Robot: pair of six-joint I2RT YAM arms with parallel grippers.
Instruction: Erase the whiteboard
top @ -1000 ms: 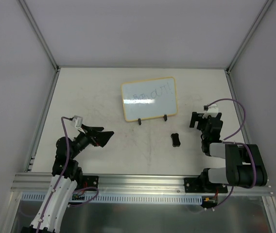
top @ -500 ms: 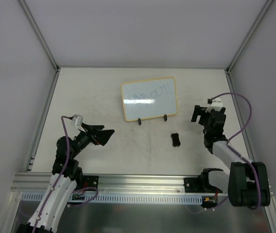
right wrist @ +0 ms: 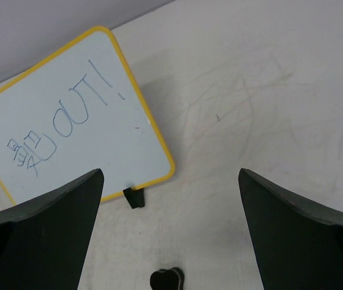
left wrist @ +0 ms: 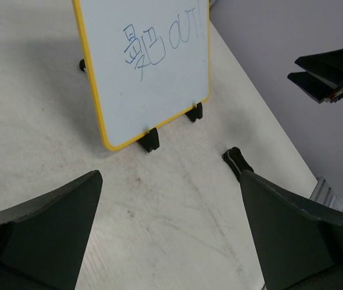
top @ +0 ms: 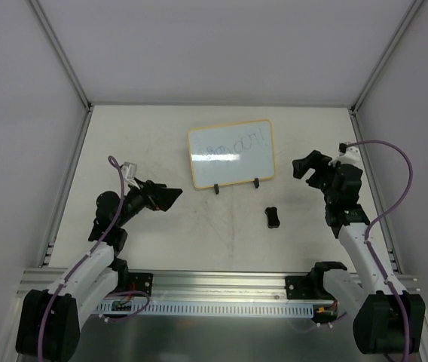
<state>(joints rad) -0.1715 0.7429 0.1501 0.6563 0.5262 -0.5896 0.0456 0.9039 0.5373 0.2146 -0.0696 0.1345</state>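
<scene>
The whiteboard point(top: 230, 153) stands upright on two black feet at the middle back of the table, yellow-framed, with blue writing on it. It also shows in the left wrist view point(left wrist: 144, 66) and the right wrist view point(right wrist: 69, 145). The small black eraser point(top: 272, 217) lies on the table in front of its right foot, also in the left wrist view point(left wrist: 238, 161) and the right wrist view point(right wrist: 167, 280). My left gripper point(top: 167, 197) is open and empty, left of the board. My right gripper point(top: 308, 167) is open and empty, right of the board, above the table.
The white table point(top: 199, 234) is scuffed with faint marks. Grey walls and metal posts enclose it on three sides. A metal rail point(top: 214, 290) with the arm bases runs along the near edge.
My left gripper has risen slightly and moved toward the board. My right arm has stretched out and turned, its gripper now higher, pointing left toward the board.
</scene>
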